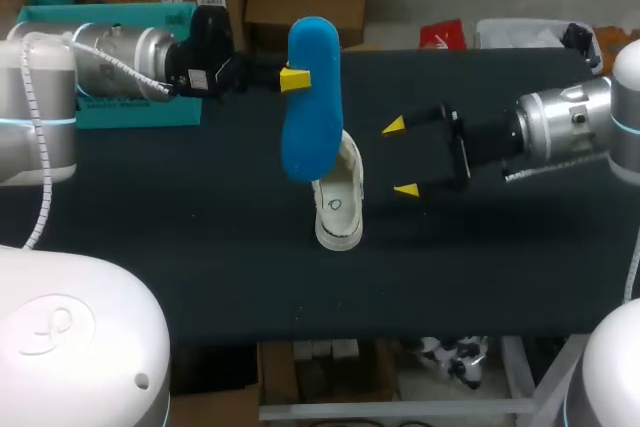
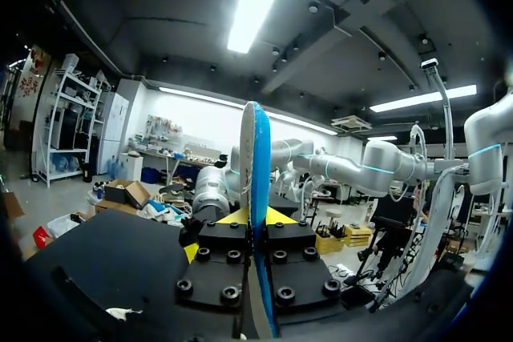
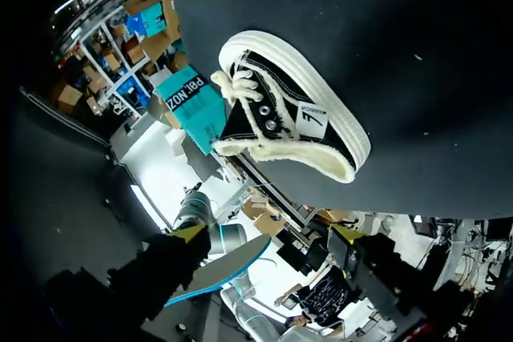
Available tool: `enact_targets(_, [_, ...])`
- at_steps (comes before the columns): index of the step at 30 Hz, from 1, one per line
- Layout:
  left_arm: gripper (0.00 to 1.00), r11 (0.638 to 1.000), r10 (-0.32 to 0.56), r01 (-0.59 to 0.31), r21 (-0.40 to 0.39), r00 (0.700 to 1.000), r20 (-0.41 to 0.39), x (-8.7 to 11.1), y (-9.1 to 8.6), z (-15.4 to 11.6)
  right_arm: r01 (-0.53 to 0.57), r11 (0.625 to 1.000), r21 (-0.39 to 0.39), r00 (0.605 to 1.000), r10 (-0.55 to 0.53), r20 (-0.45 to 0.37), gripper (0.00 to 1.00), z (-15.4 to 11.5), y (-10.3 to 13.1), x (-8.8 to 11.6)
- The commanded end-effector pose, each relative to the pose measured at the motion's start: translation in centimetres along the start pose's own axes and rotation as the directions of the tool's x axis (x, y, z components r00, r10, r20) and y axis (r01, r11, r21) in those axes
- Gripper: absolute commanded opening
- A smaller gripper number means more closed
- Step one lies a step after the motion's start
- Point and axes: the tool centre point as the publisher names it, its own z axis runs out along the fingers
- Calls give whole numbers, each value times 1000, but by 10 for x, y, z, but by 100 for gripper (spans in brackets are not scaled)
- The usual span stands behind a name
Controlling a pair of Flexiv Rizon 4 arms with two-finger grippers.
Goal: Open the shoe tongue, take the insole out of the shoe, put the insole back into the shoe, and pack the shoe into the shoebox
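Insole (image 1: 311,97) is out of the shoe (image 1: 337,205). The left gripper (image 1: 292,78) pinches it around mid-length and holds it roughly upright in the air, lower end just above the shoe's front half. In the left wrist view it sits edge-on between the fingers, with both sides clamped.

Right gripper (image 1: 401,158) is spread wide and empty, just beside the shoe on its right and not touching it.

The shoe stands on its sole on the desk (image 1: 200,237), toe toward the far edge.

My read is that the step in hand is re-insertion. To do it well:
- Tilt the insole off vertical and feed the lower end into the opening toward the toe, not straight down.
- Use the right gripper to brace the collar or hold the tongue back, or the shoe will likely skid or tip.
- The foam looks soft, so pushing from a mid-length grip may buckle it. Go slow and let go only once it lies flat.

Containers:
- Shoe: the right wrist view shows a pale fleecy lining at the collar. Nothing is seen inside, but the cavity is mostly hidden.
- Shoebox (image 1: 120,112): teal, at the far left of the desk behind the left arm, well apart from the shoe. I can't tell whether the lid is on or what's in it.
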Motion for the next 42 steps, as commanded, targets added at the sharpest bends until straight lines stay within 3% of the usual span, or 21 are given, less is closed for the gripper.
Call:
enact_targets(1, [0, 1000, 0, 0, 4, 1000, 1, 0, 1, 0, -231, 973, 17, 963, 231, -136, 100, -1, -1, -7])
enact_targets(8, [0, 1000, 0, 0, 4, 1000, 1, 0, 1, 0, -230, 973, 10, 964, 229, -134, 100, 0, -1, -7])
enact_targets(10, [0, 1000, 0, 0, 4, 1000, 1, 0, 1, 0, -326, 941, 89, 920, 337, -201, 100, -1, 0, 0])
enact_targets(11, [0, 1000, 0, 0, 4, 1000, 1, 0, 1, 0, -330, 942, 69, 917, 337, -214, 100, -2, -2, 4])
enact_targets(12, [0, 1000, 0, 0, 4, 1000, 1, 0, 1, 0, -370, 924, 98, 892, 383, -238, 100, -2, -2, 5])
enact_targets(18, [0, 1000, 0, 0, 4, 1000, 1, 0, 1, 0, -447, 882, 150, 844, 471, -255, 100, -2, -10, 12])
enact_targets(26, [0, 1000, 0, 0, 4, 1000, 1, 0, 1, 0, -529, 838, 133, 807, 545, -228, 100, 0, -8, 16])
enact_targets(33, [0, 972, 232, -230, 52, 973, -17, -6, 27, 9, -554, 821, 137, 801, 571, -179, 100, 7, -7, 19])
enact_targets(41, [0, 937, 341, -335, 97, 939, -55, -12, 44, 17, -583, 790, 187, 772, 611, -174, 100, 14, -3, 12])
enact_targets(42, [0, 933, 352, -345, 101, 934, -60, -13, 45, 19, -587, 787, 189, 769, 615, -172, 91, 16, -3, 12])
